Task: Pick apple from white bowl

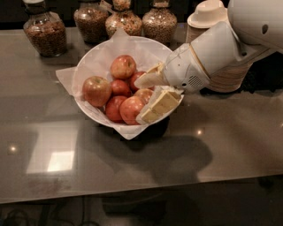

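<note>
The white bowl (pixel 90 112), lined with crumpled white paper, stands on the dark table and holds several apples. My gripper (pixel 140 100) reaches into its right side from the right. It is open, with one cream finger (pixel 149 80) above and the other (pixel 159 105) below a mostly red, orange-mottled apple (pixel 143 94) that lies between them, partly hidden. A similar red apple (pixel 132 110) lies just left of the lower finger. A yellow-green-cheeked apple (pixel 96 90) sits at the left and another apple (pixel 123 66) at the back.
Several glass jars of grains (pixel 44 31) stand along the back edge. A stack of beige disposable bowls (pixel 208 13) stands at the back right, behind my arm. The table's front edge (pixel 132 192) runs across the lower view.
</note>
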Controlling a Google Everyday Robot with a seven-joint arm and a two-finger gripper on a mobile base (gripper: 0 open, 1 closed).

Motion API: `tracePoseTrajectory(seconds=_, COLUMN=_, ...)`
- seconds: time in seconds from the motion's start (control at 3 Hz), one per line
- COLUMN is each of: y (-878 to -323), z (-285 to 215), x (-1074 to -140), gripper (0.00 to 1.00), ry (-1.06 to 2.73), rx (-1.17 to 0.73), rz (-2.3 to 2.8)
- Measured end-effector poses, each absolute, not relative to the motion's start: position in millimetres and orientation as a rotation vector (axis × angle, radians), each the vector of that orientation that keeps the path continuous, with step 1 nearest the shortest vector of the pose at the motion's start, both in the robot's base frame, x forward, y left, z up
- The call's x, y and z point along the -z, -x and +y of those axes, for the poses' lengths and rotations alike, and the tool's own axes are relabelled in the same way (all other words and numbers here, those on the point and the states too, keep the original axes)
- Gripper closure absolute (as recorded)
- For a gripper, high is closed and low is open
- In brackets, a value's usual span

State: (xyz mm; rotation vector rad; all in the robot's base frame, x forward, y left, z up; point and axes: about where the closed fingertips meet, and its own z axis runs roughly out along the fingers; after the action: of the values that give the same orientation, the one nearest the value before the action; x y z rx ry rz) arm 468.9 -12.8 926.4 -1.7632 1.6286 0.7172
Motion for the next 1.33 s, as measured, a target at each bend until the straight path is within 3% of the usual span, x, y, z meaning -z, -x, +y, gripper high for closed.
tracePoseTrajectory(seconds=1.33, y=-473, z=2, x=-894, gripper=0.41, ry=1.791, rx=-0.817, rz=1.660)
